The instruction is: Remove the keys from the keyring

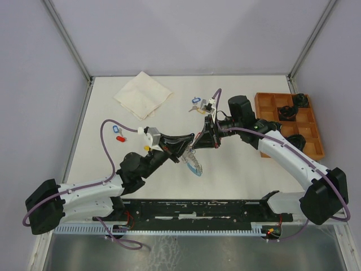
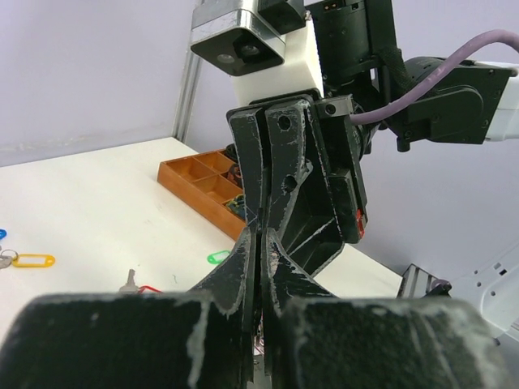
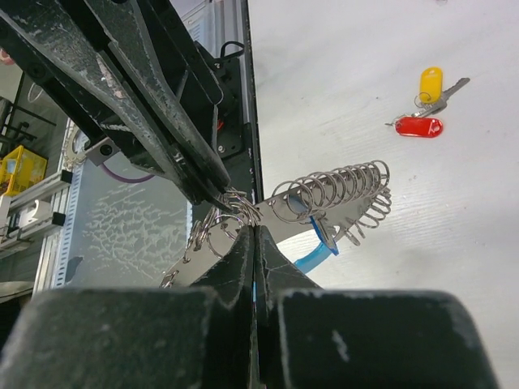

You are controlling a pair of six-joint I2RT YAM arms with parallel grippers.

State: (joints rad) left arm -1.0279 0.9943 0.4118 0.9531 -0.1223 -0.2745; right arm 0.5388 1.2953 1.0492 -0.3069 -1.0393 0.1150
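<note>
The keyring [image 1: 193, 162] hangs over the middle of the table between my two grippers, its light-blue band [image 3: 316, 255] curving below a row of several silver split rings [image 3: 340, 190]. My left gripper [image 1: 189, 140] is shut, its fingers [image 3: 162, 121] pinching a bunch of rings at the loop's end. My right gripper [image 3: 254, 231] is shut right beside them, a thin blue sliver showing between its pads. Loose keys lie on the table: a red-tagged one [image 3: 418, 127], a yellow-tagged one [image 3: 430, 83], a blue-tagged one [image 1: 196, 100].
A brown wooden compartment tray [image 1: 260, 107] stands at the right with dark items inside. A folded cream cloth [image 1: 142, 94] lies at the back left. A green tag [image 2: 217, 256] lies on the table near the tray. More tagged keys [image 1: 119, 133] rest left of centre.
</note>
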